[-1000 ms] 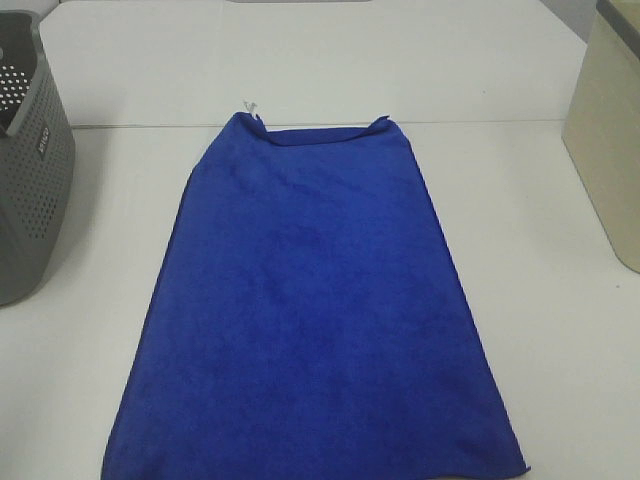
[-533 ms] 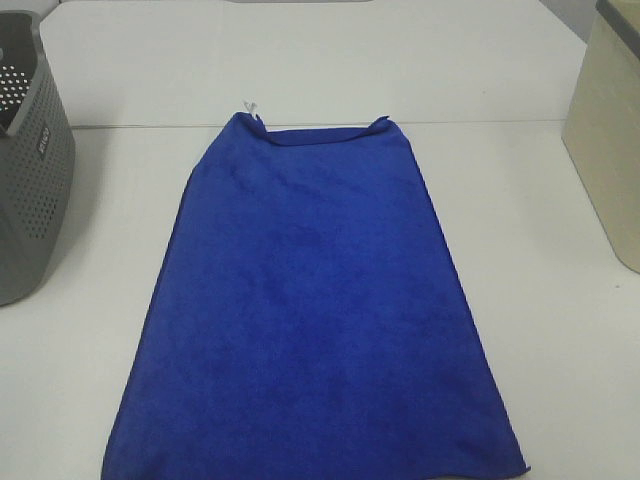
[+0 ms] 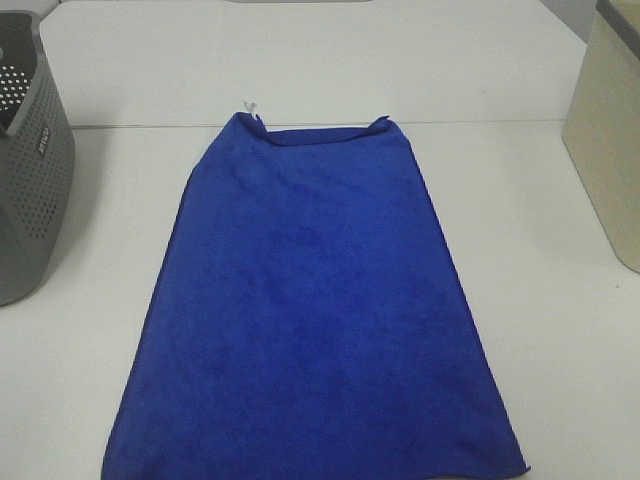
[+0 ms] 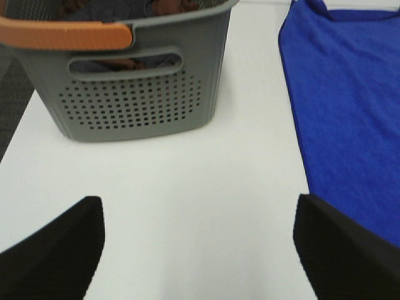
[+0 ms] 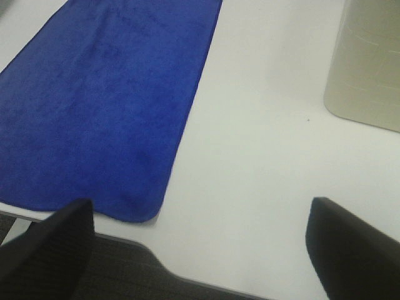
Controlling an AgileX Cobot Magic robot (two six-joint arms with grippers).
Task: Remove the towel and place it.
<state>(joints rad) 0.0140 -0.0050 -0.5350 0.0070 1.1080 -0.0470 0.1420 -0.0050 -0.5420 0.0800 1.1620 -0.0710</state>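
The royal-blue towel (image 3: 310,300) lies spread flat on the white table, its long side running from the front edge to the middle, with a small white tag (image 3: 250,106) at its far left corner. It also shows in the left wrist view (image 4: 350,106) and the right wrist view (image 5: 100,100). Neither gripper shows in the high view. My left gripper (image 4: 197,250) is open and empty over bare table between the grey perforated basket (image 4: 137,94) and the towel. My right gripper (image 5: 200,250) is open and empty above the table's front edge, beside the towel's near right corner.
The grey basket (image 3: 30,160) with an orange handle (image 4: 62,34) stands at the left edge and holds dark cloth. A cream bin (image 3: 610,130) stands at the right edge; it also shows in the right wrist view (image 5: 369,62). A seam crosses the white table (image 3: 520,122) behind the towel.
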